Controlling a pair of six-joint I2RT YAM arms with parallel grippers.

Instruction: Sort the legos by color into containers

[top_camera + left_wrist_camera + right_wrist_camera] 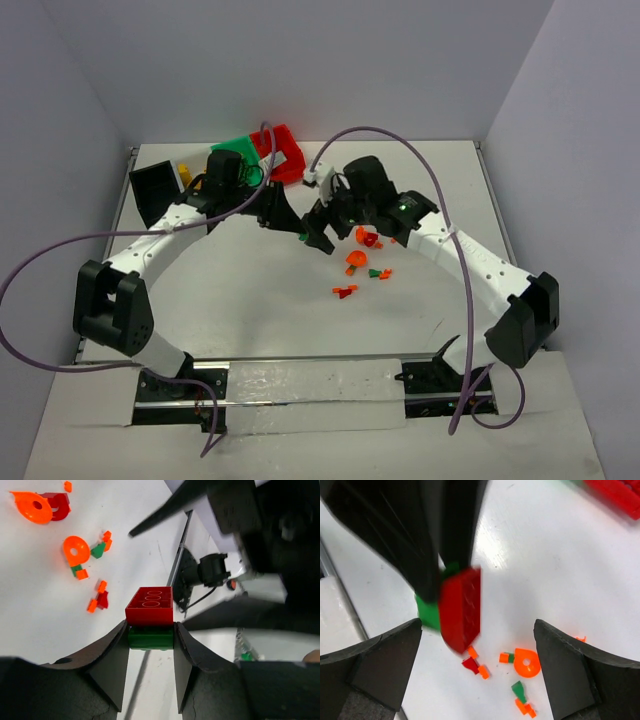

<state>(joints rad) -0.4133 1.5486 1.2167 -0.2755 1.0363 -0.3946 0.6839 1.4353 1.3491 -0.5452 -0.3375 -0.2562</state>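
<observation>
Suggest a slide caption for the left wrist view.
Left fingers pinch a green brick with a red brick stacked on it, orange pieces scattered beyond.

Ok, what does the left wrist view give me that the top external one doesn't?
Only the left wrist: the left pincer shut on a green brick with a red brick stacked on it; from above that stack is nearly hidden. Only the top external: the black bin, green bin and red bin at the far edge. Both: the loose orange, red and green pieces scattered on the white table.
</observation>
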